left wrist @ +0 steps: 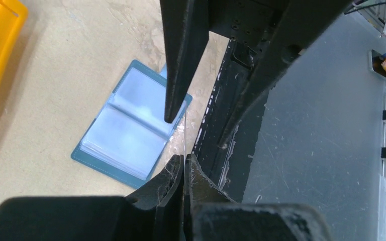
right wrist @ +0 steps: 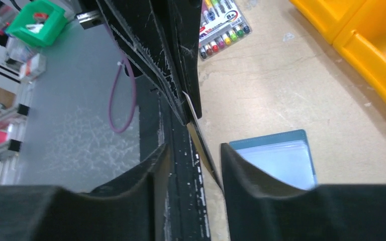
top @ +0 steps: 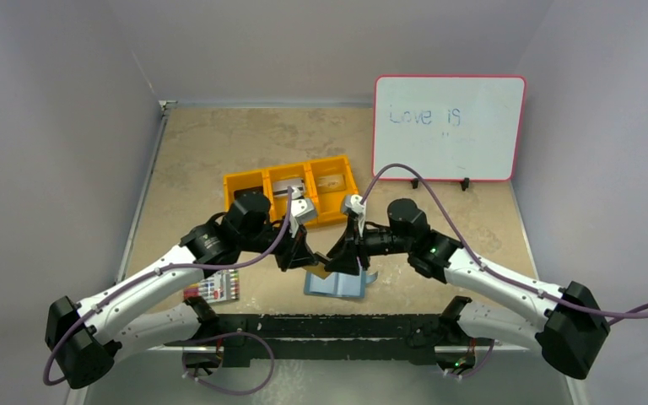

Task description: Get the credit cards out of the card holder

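The teal-blue card holder (top: 335,285) lies open on the table near the front edge, pale blue pockets up; it also shows in the left wrist view (left wrist: 130,125) and the right wrist view (right wrist: 281,160). My left gripper (left wrist: 185,158) is shut on a thin credit card (left wrist: 185,133) seen edge-on, held above the holder. The same card (right wrist: 201,145) stands between the spread fingers of my right gripper (right wrist: 193,150), which is open around it. In the top view the two grippers, left (top: 298,253) and right (top: 337,253), meet tip to tip over the holder.
An orange three-compartment bin (top: 245,184) stands behind the grippers, with something grey in its middle compartment. A pack of coloured markers (top: 213,289) lies front left. A whiteboard (top: 449,126) stands at the back right. A black strip (top: 346,325) runs along the table's front edge.
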Action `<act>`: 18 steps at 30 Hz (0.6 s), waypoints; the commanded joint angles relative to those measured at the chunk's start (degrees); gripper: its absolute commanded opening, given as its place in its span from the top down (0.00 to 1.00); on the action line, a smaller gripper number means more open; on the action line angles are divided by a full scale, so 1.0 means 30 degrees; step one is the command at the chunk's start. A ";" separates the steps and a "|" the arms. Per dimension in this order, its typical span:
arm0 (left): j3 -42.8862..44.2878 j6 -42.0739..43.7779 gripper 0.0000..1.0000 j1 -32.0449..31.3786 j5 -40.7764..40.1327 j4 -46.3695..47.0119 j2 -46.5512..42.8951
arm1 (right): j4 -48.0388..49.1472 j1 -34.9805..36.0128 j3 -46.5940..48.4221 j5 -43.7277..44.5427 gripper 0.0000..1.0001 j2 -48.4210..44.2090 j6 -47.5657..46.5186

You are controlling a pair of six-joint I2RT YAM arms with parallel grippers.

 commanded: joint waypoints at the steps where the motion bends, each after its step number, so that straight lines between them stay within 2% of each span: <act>1: -0.0833 -0.0663 1.00 0.0088 -0.0440 0.2539 -0.1172 | 0.0277 -0.0016 0.1056 0.0348 0.50 -0.0114 -0.0124; 5: -0.1324 -0.0754 1.00 0.0069 -0.0573 0.3264 -0.1584 | -0.0195 -0.0016 0.1613 0.1799 0.44 0.0023 -0.0550; 8: -0.1451 -0.0559 1.00 0.0069 -0.0732 0.3320 -0.1626 | 0.0889 -0.0036 0.1066 0.3344 0.41 -0.0556 0.0358; 10: -0.1762 -0.0464 1.00 0.0073 -0.0602 0.3764 -0.1761 | 0.2525 -0.0017 0.0154 0.4436 0.25 -0.1261 -0.0375; 11: -0.1967 -0.0527 1.00 0.0069 -0.0607 0.4098 -0.1856 | 0.3490 -0.0009 -0.0567 0.4263 0.24 -0.1771 -0.1134; 14: -0.2586 -0.0829 1.00 0.0069 -0.0511 0.5322 -0.2303 | 0.5787 -0.0020 -0.1718 0.4093 0.23 -0.3378 -0.2340; 18: -0.3170 -0.1034 1.00 0.0070 -0.0568 0.6431 -0.2924 | 0.3102 -0.0016 -0.0387 0.3001 0.23 -0.3412 -0.3449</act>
